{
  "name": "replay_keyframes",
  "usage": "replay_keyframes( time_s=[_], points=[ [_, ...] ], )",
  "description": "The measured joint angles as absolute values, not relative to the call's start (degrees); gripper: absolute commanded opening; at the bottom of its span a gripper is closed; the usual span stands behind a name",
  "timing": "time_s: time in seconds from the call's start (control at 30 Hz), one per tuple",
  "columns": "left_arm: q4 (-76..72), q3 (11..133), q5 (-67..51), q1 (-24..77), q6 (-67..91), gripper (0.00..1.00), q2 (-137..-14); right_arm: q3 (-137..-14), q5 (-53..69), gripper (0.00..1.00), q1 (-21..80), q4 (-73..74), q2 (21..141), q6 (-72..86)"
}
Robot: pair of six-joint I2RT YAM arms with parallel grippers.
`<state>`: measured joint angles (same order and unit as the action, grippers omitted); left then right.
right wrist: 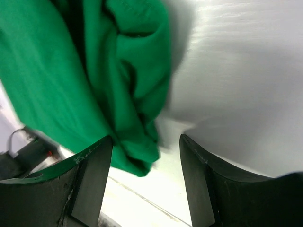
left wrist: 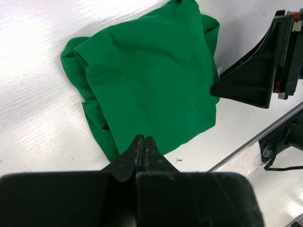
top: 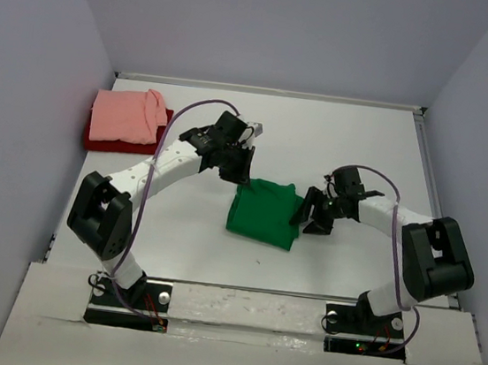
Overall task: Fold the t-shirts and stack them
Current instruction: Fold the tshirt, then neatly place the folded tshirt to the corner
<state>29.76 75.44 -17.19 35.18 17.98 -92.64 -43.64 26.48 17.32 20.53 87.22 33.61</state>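
A bright green t-shirt lies folded into a rough square at the middle of the table, also seen as green t-shirt and green t-shirt. At the far left a salmon pink t-shirt rests folded on a dark red t-shirt. My left gripper hovers at the green shirt's far-left corner; its jaws are shut with nothing between them, left gripper. My right gripper stands open at the shirt's right edge, right gripper, with a corner of the green cloth lying between its fingers.
The white table ends in a raised rail on the right and a near edge by the arm bases. Grey walls enclose the table on three sides.
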Motion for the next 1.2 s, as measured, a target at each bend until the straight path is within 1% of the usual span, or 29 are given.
replay_keyframes(
  time_s=[0.27,0.47,0.5,0.57,0.6,0.63,0.67,0.7,0.73,1.03,1.2],
  points=[
    [29.98,75.44,-17.17,35.14,17.82,0.01,-92.62,-42.74,33.69,0.64,17.78,14.33,90.54,34.46],
    [29.91,75.44,-17.19,35.14,17.85,0.01,-92.62,-43.16,36.36,0.61,18.55,11.92,92.68,35.35],
    [29.89,75.37,-17.17,35.11,17.85,0.01,-92.62,-43.35,36.56,0.54,18.7,11.9,93.01,35.55],
    [29.91,75.31,-17.17,35.07,17.85,0.02,-92.6,-43.68,36.64,0.45,18.85,11.88,93.49,35.81],
    [29.85,75.2,-17.17,34.94,17.85,0.01,-92.6,-43.83,36.18,0.35,19.05,11.9,93.84,35.94],
    [29.85,75.11,-17.19,34.85,17.85,0.01,-92.6,-43.99,35.86,0.21,19.14,12.01,94.21,36.16],
    [29.89,74.89,-17.19,34.79,17.85,0.01,-92.51,-44.36,35.53,0.15,19.25,12.19,95.02,36.47],
    [29.89,74.72,-17.17,34.76,17.85,0.02,-92.44,-44.69,34.74,0.02,19.53,12.47,95.61,36.75],
    [29.91,74.61,-17.17,34.76,17.85,0.02,-92.4,-45.12,34.09,0.0,19.62,13.13,96.12,37.15],
    [29.87,74.22,-17.19,34.39,17.8,0.02,-91.7,-49.87,27.14,0.0,20.75,19.75,98.43,39.48],
    [29.91,73.71,-17.3,34.02,17.74,0.02,-91.26,-56.99,21.8,0.0,21.39,26.17,101.56,38.79]
  ],
)
